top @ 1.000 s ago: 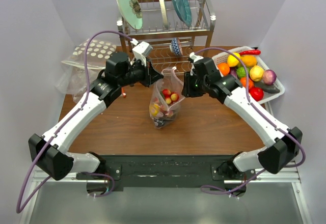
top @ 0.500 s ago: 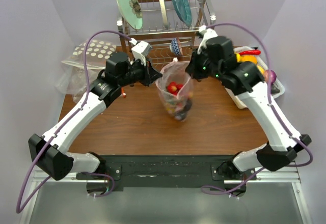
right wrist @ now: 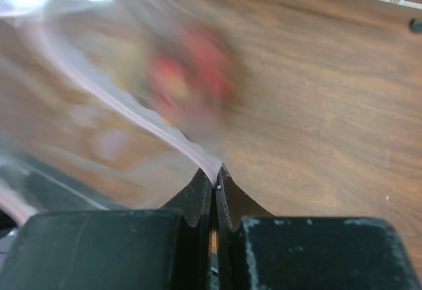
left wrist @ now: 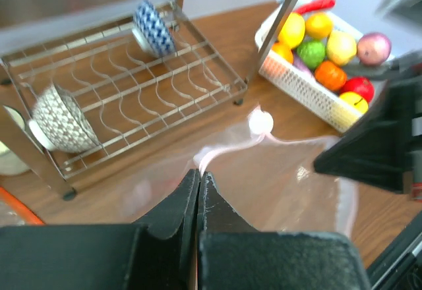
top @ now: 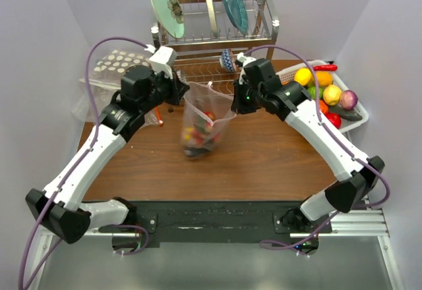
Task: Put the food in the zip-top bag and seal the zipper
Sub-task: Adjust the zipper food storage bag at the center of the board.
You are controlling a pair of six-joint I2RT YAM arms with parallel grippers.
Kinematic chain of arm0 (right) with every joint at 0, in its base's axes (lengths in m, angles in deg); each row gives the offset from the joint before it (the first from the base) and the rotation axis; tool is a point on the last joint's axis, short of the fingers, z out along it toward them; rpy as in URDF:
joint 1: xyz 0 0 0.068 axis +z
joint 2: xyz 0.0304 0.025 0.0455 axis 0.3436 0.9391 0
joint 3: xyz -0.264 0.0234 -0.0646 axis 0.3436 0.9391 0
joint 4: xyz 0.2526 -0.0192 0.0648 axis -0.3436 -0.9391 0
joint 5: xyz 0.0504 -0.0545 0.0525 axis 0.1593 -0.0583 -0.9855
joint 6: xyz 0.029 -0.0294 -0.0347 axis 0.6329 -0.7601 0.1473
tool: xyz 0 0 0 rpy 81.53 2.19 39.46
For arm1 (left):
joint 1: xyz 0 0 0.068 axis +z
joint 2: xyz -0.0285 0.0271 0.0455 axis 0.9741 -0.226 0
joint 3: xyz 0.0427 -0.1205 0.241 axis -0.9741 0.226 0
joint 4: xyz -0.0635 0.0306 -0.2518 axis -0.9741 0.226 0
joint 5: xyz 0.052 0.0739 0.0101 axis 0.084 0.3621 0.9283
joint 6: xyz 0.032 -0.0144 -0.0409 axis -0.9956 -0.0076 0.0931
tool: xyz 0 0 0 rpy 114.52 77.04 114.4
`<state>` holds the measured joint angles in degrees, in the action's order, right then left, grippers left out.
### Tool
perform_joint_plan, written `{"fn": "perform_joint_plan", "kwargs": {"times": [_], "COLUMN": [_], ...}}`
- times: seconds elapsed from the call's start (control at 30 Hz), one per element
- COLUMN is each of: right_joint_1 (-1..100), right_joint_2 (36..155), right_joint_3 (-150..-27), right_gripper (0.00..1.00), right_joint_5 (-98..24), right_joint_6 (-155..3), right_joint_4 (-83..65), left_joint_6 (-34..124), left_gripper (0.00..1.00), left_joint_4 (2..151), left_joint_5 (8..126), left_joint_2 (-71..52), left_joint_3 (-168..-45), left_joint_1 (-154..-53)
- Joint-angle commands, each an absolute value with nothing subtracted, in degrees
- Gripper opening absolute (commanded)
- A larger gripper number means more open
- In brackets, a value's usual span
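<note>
The see-through zip-top bag hangs above the brown table between the two arms, its mouth spread wide. Red, yellow and dark food lies in its bottom, blurred in the right wrist view as food. My left gripper is shut on the left end of the pinkish zipper. My right gripper is shut on the other end of the zipper. In the wrist views the left gripper and right gripper pinch the strip at their tips.
A white basket of more toy fruit stands at the right edge. A metal dish rack with plates and bowls stands behind the bag. A polka-dot bag lies at the far left. An orange item lies under the left arm.
The right gripper closed on the bag's right edge. Both arms then lifted the bag and carried it left, spreading its mouth wide.
</note>
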<state>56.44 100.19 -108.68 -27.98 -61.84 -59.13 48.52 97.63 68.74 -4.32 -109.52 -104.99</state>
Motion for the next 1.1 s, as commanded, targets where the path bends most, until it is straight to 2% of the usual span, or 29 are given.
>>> {"fn": "perform_joint_plan", "kwargs": {"times": [0.0,0.03,0.07,0.13,0.17,0.27,0.43,0.53,0.67,0.8,1.07], "right_joint_1": [56.4,56.4,56.3,56.3,56.4,56.3,53.8,48.7,41.7,35.5,21.6], "right_joint_2": [98.6,99.5,99.8,100.4,100.3,98.2,93.9,92.5,92.5,95.2,103.5], "right_joint_3": [-109.2,-108.8,-108.4,-106.6,-105.7,-102.3,-99.0,-98.5,-99.0,-99.4,-100.2], "right_gripper": [0.01,0.08,0.21,0.29,0.42,0.52,0.53,0.53,0.52,0.51,0.52], "right_joint_5": [-28.8,-29.1,-29.6,-29.6,-30.5,-29.8,-28.6,-27.9,-20.5,-13.9,-16.6], "right_joint_6": [-61.7,-62.0,-62.1,-62.0,-61.9,-61.6,-63.1,-64.6,-67.1,-67.6,-63.4], "right_joint_4": [-55.0,-54.7,-54.6,-53.8,-53.5,-51.8,-50.9,-52.0,-53.4,-51.6,-42.7], "left_joint_6": [46.0,46.2,46.4,47.1,47.3,47.8,49.8,50.8,50.9,50.9,50.6], "left_gripper": [0.00,0.00,0.00,0.00,0.00,0.00,0.00,0.00,0.00,0.00,0.00], "left_joint_4": [93.8,93.6,93.4,93.0,92.8,92.1,88.9,88.0,87.2,86.3,85.1], "left_joint_5": [70.5,69.3,66.7,64.7,63.0,60.8,58.0,57.2,57.0,57.0,57.0], "left_joint_2": [-1.9,-2.5,-3.8,-5.1,-6.4,-8.6,-11.2,-12.0,-11.7,-10.7,-8.8], "left_joint_3": [-113.4,-113.0,-112.7,-111.4,-110.9,-108.6,-105.0,-104.3,-103.4,-102.8,-101.4], "left_joint_1": [-104.4,-104.4,-104.4,-104.4,-104.4,-104.4,-104.4,-104.4,-104.4,-104.4,-104.4]}}
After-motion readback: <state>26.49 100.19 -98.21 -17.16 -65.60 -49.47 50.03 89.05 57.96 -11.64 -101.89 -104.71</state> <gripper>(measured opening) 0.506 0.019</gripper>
